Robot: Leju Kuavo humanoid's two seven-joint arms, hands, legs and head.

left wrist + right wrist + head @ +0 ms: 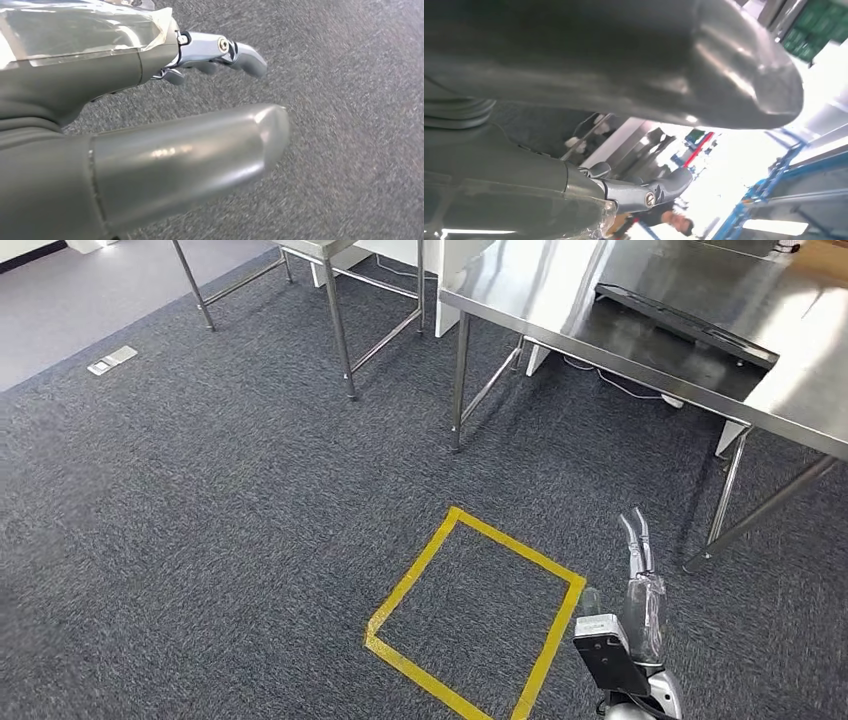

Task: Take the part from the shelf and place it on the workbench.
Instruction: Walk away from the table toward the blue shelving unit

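Right hand (638,585) raised over grey carpet floor (200,540), fingers apart, holding nothing. Left hand (150,125) likewise spread and bare above carpet. Yellow tape square (475,615) just beside right hand. Steel tabletop (700,330) beyond carries flat black tray (685,325). No readable writing. Can't tell where part is.

Worktop (560,285): stainless steel, on metal legs. A flat black part (685,322) lies along its near edge.
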